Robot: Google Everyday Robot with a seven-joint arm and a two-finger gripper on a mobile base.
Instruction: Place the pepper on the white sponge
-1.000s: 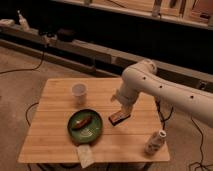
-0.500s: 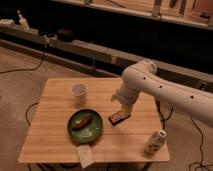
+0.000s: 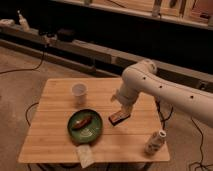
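A wooden table point(image 3: 55, 145) stands in a dim room. A big white arm point(image 3: 165, 92) reaches in from the right side and bends down over the middle of the table. At its end is the tool point(image 3: 120, 111). The tool hangs well above a dark block point(image 3: 118, 119) that lies to the right of the green plate point(image 3: 96, 134). The tool's fingers are spread apart, and they do not touch the block.

The pepper point(image 3: 81, 122) is small and reddish-brown. It lies on the green plate, a bit to the left of the middle, and it tilts up toward the right. The tool is well apart from it.

The white sponge point(image 3: 84, 155) lies at the front edge of the table (it looks like one corner hangs over the edge). It sits just below the plate, very near its rim. Nothing lies on top of it.

A white cup point(image 3: 79, 93) stands upright behind the plate, near the back of the table. A white bottle point(image 3: 155, 142) stands near the front right corner, well apart from the plate.
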